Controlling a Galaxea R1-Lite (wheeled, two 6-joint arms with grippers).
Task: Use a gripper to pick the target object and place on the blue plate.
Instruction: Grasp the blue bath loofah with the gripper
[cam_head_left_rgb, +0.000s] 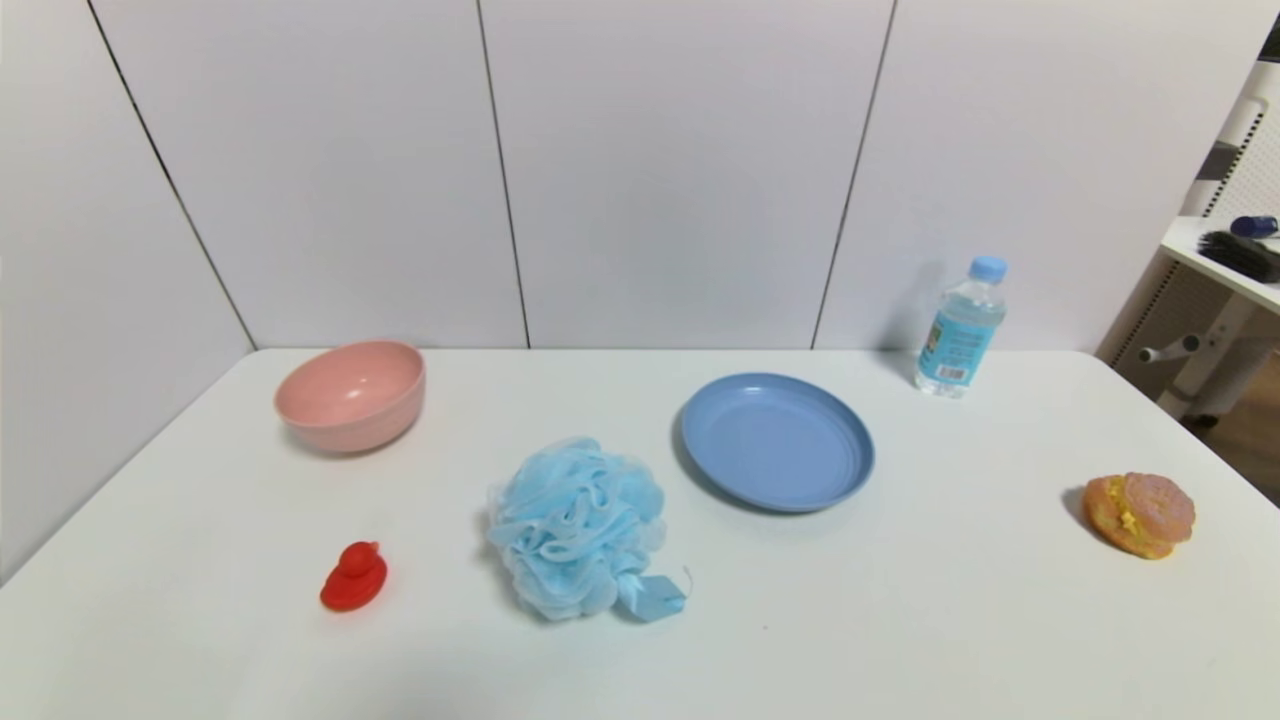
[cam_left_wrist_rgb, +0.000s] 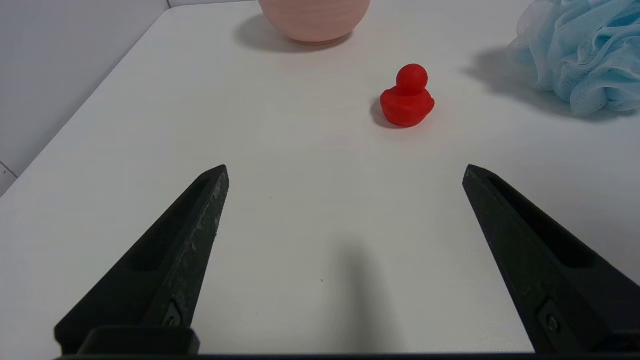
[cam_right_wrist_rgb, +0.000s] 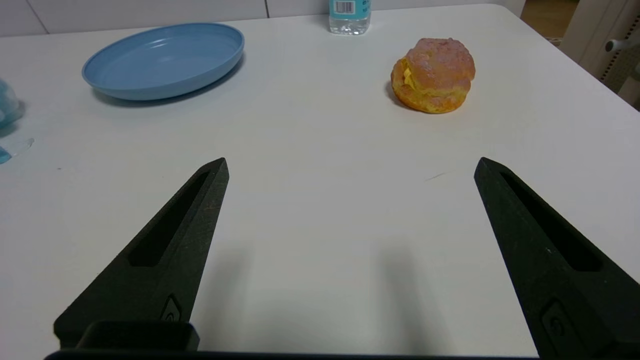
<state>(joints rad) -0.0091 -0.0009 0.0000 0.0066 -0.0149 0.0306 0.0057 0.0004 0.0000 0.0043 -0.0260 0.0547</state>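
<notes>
Count on the white table (cam_head_left_rgb: 900, 620): one light blue bath pouf (cam_head_left_rgb: 577, 527), one blue plate (cam_head_left_rgb: 777, 440), one pink bowl (cam_head_left_rgb: 351, 394), one red duck (cam_head_left_rgb: 354, 577), one toy burger (cam_head_left_rgb: 1140, 514), one water bottle (cam_head_left_rgb: 961, 328). Six items, none touching another.

Pouf sits near the table's middle, slightly toward the robot's left, resting on the surface with its ribbon loop lying at its near right side. Plate lies just beside it, to the right and farther back, with a narrow strip of bare table between them; the plate holds nothing. Bowl stands at the far left, near the back wall edge. Duck sits left of the pouf, toward the near edge. Burger sits well apart at the right, close to the table's right edge. Bottle stands upright at the back right, behind the plate.

Left gripper (cam_left_wrist_rgb: 345, 170): fingers spread wide, nothing between them, above bare table on the near side of the duck (cam_left_wrist_rgb: 407, 97); the pouf (cam_left_wrist_rgb: 580, 50) is off to one side. Right gripper (cam_right_wrist_rgb: 350, 165): fingers likewise spread wide and holding nothing, above bare table with the burger (cam_right_wrist_rgb: 434, 75) and plate (cam_right_wrist_rgb: 162, 60) ahead.

Neither gripper shows in the head view. The strip along the near edge of the table is open surface across its full width.
</notes>
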